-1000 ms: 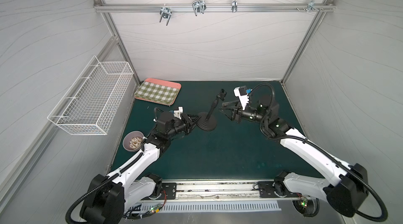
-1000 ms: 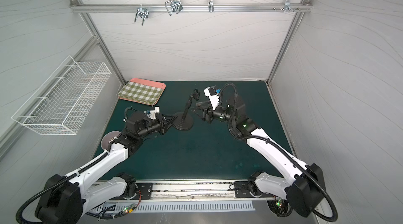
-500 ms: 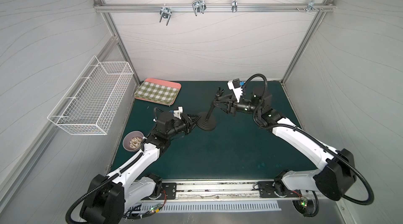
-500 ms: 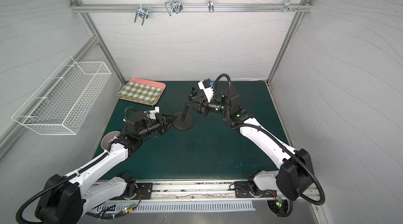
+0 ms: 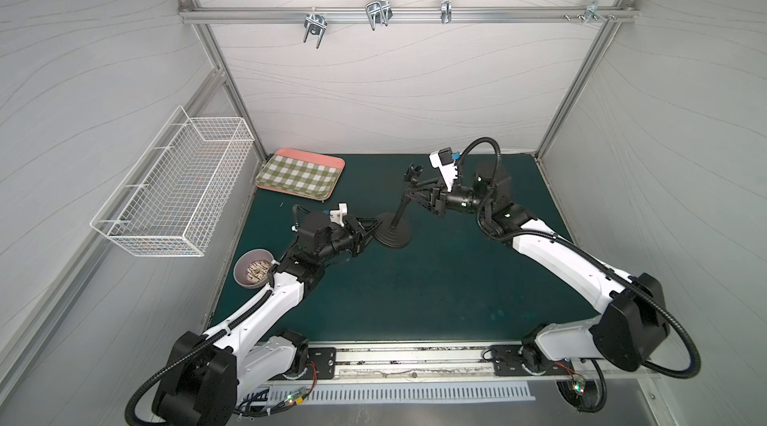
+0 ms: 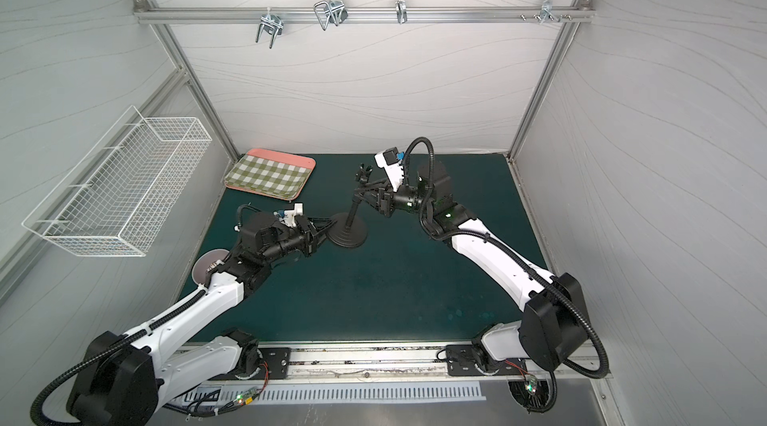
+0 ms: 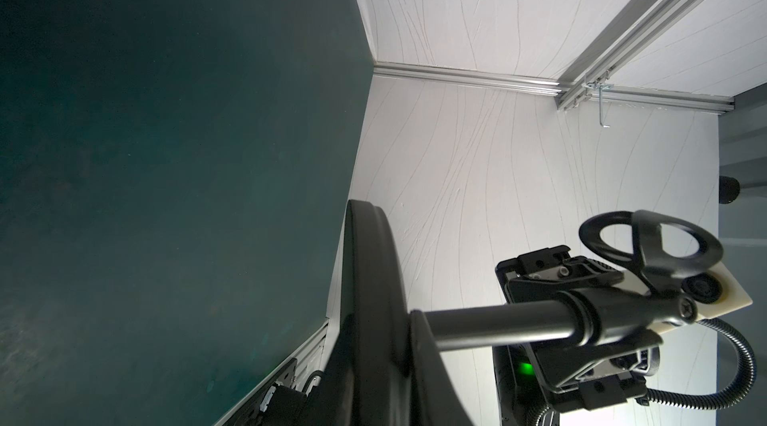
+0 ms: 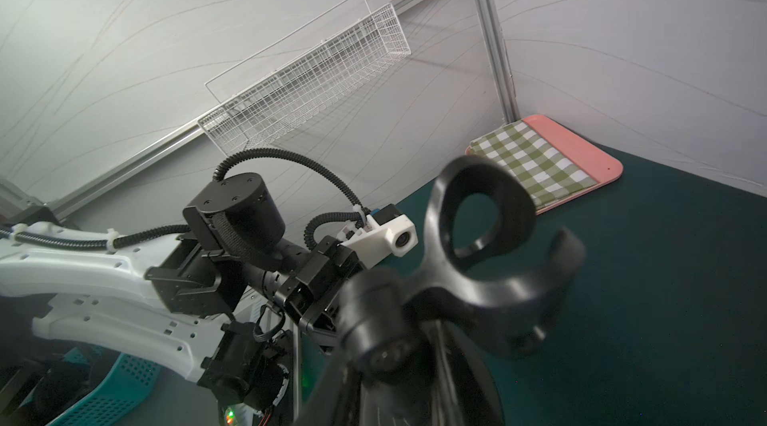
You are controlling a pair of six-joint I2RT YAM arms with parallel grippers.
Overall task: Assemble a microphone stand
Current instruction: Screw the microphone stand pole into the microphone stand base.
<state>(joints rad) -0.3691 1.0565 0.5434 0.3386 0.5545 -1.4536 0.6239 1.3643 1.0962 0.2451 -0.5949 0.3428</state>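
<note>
The black microphone stand stands near the mat's middle, its rod set in the round domed base and leaning back, with the U-shaped clip on top. My left gripper is shut on the base's left rim. My right gripper is shut on the rod's upper end, just under the clip. Both top views show this: base, rod, left gripper, right gripper. In the left wrist view the right fingers clamp the rod at its collar.
A pink tray with a green checked cloth lies at the back left. A grey bowl sits by the left arm. A white wire basket hangs on the left wall, and metal hooks hang from the rear rail.
My right arm swung left to the stand, and its jaws closed around the upper rod. The left gripper kept its hold on the base.
</note>
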